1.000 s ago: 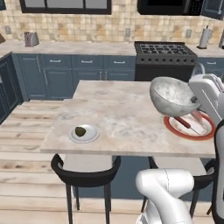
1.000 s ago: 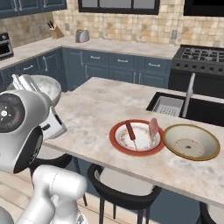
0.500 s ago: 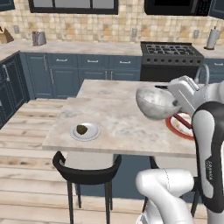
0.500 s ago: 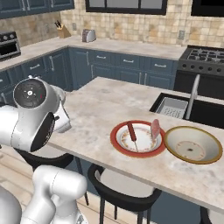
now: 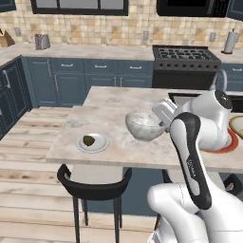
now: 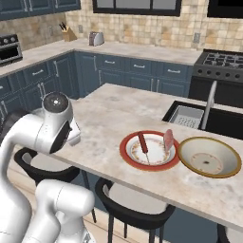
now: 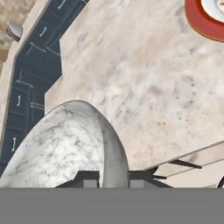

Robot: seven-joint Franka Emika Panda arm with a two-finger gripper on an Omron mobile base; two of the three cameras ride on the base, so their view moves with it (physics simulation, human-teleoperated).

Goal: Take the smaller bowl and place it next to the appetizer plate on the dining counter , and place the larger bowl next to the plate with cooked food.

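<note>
Blue cabinets and a tiled wall ring the kitchen behind the dining counter (image 5: pixel 114 118), the beige marble-look desk we are working over. Since a second ago our base has not moved, so both base views have stayed put — the appetizer plate (image 5: pixel 93 142) still lies left of the middle of the left base view. Over that same second the smaller bowl (image 5: pixel 144 126) has travelled with the arm from above the red-rimmed plate toward the left, and it has come down; whether it touches the desk or is still held above it, we cannot tell. It is near the appetizer plate, to its right, with bare slab between them.

Our gripper (image 7: pixel 113 178) has its jaws pinching the bowl's rim, one tip inside and one outside, as the hand view shows.

We judge that the carry is nearly finished and that what remains of this step is setting the bowl down beside the small plate and letting go.

Further right, the plate with cooked food (image 6: pixel 149 150) holds its sausage and pinkish meat, and the larger bowl (image 6: pixel 210 156) rests just beside it, near the sink — so that half looks already arranged.
</note>
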